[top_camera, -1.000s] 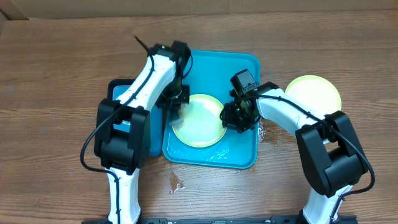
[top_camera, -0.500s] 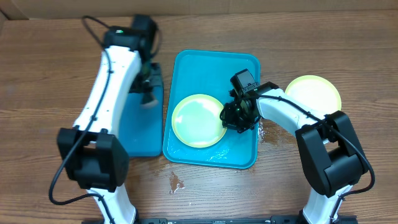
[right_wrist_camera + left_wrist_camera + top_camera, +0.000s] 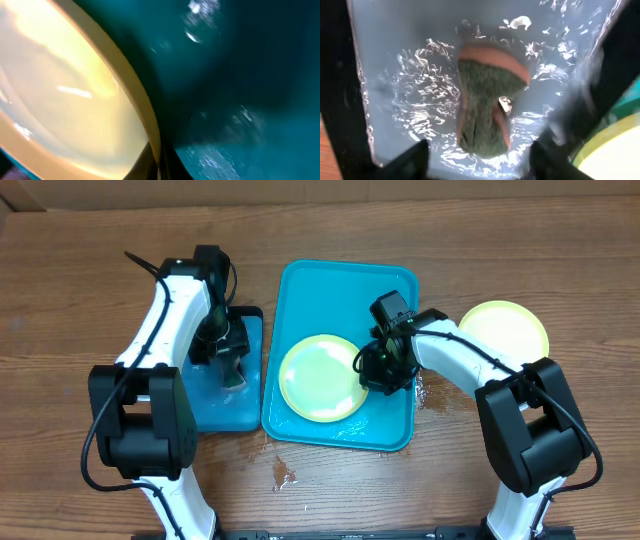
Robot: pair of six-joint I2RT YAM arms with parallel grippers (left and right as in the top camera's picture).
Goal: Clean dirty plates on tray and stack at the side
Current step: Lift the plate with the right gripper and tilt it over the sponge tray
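A pale yellow-green plate lies in the teal tray, near its front. My right gripper is shut on that plate's right rim; in the right wrist view the rim runs down between the dark fingertips over the wet tray floor. A second yellow-green plate rests on the bare wood to the right of the tray. My left gripper hangs open over the smaller blue tray, and a green and orange sponge lies loose below it, between the spread fingers.
The smaller blue tray sits against the teal tray's left side and holds water. Water drops mark the wood in front of the teal tray. Brown tabletop stretches to the left and far side.
My left arm swung from the plate over to the smaller blue tray, came nearer, opened and let go of the sponge. The right gripper kept its hold; the plate shifted slightly.
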